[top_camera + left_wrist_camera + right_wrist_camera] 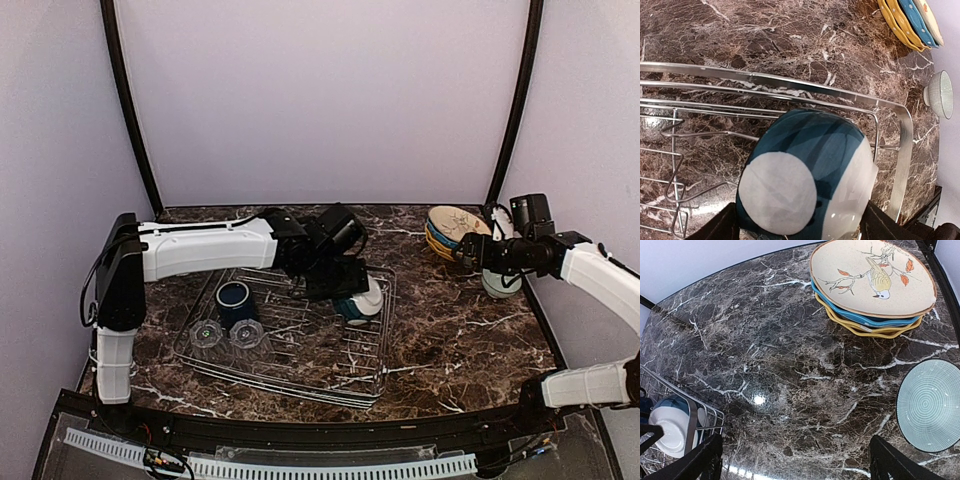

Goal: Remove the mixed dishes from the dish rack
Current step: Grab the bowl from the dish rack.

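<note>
the teal-and-white ceramic bowl looked slick, fragile, best held across its rim; left gripper jaws flanked it, clamping untellable; right gripper jaws gaped.

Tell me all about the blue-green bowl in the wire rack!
The teal bowl looks like glazed ceramic: dark and lighter teal patches outside, a round white dot, a pale rim. It lies tipped over, dot toward the left wrist camera, in a corner of the dish rack. The left gripper has its jaws spread either side of it; whether they touch it cannot be told.
</note>
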Available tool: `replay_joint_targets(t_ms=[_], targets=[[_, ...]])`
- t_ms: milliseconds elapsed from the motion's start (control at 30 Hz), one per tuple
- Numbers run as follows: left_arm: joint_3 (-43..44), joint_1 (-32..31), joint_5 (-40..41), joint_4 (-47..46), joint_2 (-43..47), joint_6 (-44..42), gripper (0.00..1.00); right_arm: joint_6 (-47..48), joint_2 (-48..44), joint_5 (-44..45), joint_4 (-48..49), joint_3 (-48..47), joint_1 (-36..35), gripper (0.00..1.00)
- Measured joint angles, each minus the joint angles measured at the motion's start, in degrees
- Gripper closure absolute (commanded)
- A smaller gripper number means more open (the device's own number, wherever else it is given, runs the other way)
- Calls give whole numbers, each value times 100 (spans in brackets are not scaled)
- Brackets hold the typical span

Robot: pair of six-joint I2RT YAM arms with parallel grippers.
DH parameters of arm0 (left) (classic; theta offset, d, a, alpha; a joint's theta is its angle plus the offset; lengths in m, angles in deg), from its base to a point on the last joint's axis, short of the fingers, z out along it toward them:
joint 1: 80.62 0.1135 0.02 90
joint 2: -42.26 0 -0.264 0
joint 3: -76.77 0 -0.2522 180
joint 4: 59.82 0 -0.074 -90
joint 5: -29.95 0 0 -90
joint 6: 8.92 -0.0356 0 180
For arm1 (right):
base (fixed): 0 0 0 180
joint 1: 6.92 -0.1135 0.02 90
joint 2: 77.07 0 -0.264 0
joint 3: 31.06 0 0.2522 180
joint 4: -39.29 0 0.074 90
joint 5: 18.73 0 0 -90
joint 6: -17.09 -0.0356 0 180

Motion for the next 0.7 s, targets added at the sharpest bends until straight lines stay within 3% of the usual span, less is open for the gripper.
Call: replay_joint_targets(t_ms=[300, 700], targets=[[-396, -4, -111, -372, 229, -212, 43, -7, -2, -24, 0, 4, 0, 1], [-1303, 17, -247, -1141, 734, -468, 52, -68, -2, -302, 2, 4, 0, 1]])
